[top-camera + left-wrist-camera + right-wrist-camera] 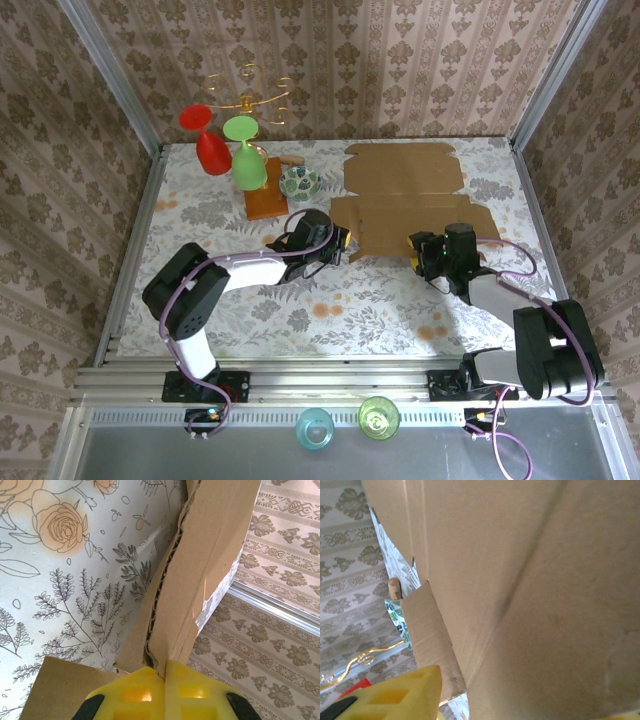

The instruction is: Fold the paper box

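Likely light, stiff box (hinging at creases), flap pinched at 8 o'clock by left gripper; right gripper at 6 o'clock, grip untellable.

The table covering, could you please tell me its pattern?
The table covering shows line-drawn flowers, some orange-tinted, on white; clearest in the left wrist view.
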Robot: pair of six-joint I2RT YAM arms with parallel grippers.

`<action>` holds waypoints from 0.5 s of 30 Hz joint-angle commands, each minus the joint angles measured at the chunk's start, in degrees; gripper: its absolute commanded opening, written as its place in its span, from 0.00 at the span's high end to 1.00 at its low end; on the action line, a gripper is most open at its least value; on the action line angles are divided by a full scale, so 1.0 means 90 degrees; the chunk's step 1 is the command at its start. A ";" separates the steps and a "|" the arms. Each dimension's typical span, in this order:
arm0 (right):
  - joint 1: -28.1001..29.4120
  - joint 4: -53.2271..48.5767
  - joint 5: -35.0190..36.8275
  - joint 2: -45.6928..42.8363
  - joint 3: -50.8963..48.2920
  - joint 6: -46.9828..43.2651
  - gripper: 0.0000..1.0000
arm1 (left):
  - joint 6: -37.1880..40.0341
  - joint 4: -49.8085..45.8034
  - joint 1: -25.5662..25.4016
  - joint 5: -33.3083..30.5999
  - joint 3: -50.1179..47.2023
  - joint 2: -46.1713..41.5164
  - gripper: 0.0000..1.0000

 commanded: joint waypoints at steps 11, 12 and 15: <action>0.0098 -0.0296 0.0528 0.0154 0.0392 -0.0097 0.76 | 0.0037 -0.0072 0.0092 0.0061 -0.0112 -0.0457 1.00; 0.0116 -0.0275 0.0545 0.0189 0.0386 -0.0042 0.76 | 0.0038 -0.0063 0.0094 0.0066 -0.0098 -0.0451 1.00; 0.0137 -0.0246 0.0616 0.0226 0.0349 0.0092 0.77 | 0.0032 -0.0058 0.0095 0.0085 -0.0065 -0.0453 1.00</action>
